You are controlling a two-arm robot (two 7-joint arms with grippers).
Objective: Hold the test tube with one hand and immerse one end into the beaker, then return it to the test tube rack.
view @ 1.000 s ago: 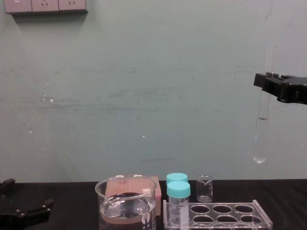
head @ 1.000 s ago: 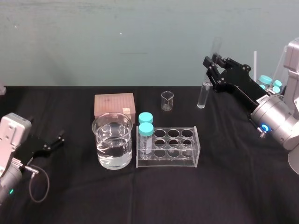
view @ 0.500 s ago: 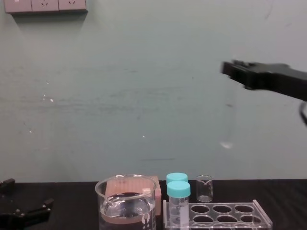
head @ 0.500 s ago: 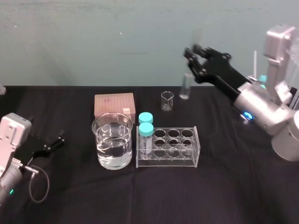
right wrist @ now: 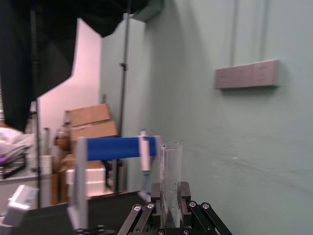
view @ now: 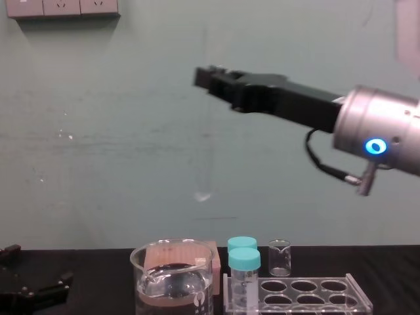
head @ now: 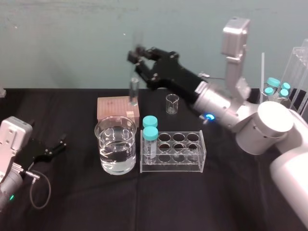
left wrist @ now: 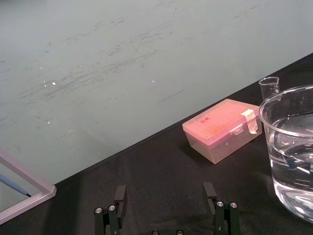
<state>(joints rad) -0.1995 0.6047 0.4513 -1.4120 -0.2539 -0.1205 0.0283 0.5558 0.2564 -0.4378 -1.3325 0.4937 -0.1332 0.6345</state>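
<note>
Now the right end effector (head: 138,60) pinches the test tube (head: 134,91) upright high over the beaker's (head: 102,131) right rim, so dipping likely means descending slightly leftward; the left end effector (head: 57,146) idles spread.

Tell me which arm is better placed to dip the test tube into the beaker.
The right arm: its jaws grip the test tube, held up in the air near the beaker. The left arm rests low at the far left, jaws open and empty.

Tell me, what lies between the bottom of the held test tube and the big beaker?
Nothing; the chest view shows bare air from the test tube, held by the right gripper, down to the beaker.
</note>
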